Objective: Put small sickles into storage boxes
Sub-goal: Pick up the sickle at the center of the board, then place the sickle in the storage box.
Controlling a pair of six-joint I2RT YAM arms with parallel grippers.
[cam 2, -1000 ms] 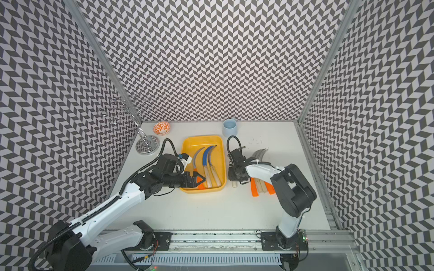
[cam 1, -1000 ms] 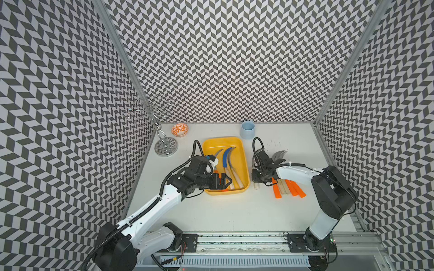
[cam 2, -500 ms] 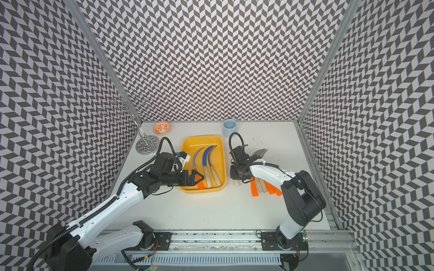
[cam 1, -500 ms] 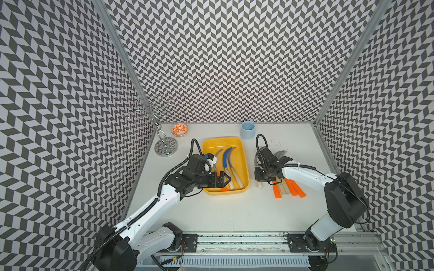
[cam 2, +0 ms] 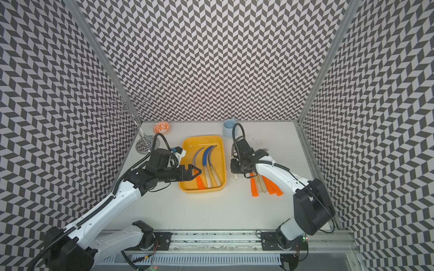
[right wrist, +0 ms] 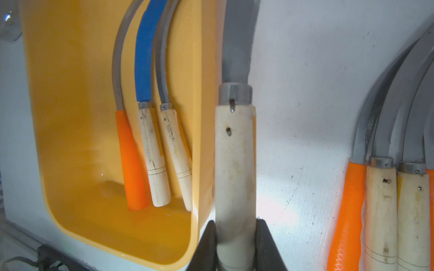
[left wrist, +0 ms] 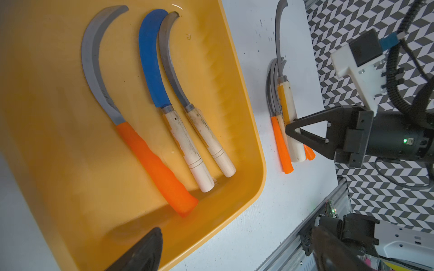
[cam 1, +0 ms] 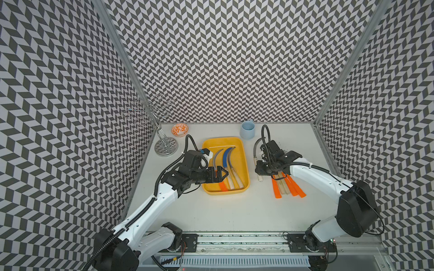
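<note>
The yellow tray (cam 1: pixel 225 192) lies in the middle of the white table (cam 1: pixel 234 215). Three small sickles lie side by side in it, handles to the near side: one with orange handle (left wrist: pixel 155 164), one with blue blade (left wrist: pixel 152 61), and one with grey blade and wooden handle (left wrist: pixel 206 140).

The left gripper (cam 1: pixel 224 173) hangs over the near left part of the tray, above the orange handle, with its jaws spread and nothing between them.

The right gripper (right wrist: pixel 234 225) is just right of the tray and pinches the wooden handle of another sickle (right wrist: pixel 234 152), which runs along the tray's right wall. This wall stands between it and the inside. I cannot tell if this sickle touches the table.

To its right the other sickles (cam 1: pixel 288 187) lie close together on the table.

Behind the tray stands a pale blue cup (cam 1: pixel 247 130). At the far left are a small orange-patterned bowl (cam 1: pixel 179 129) and a wire stand (cam 1: pixel 165 146).
</note>
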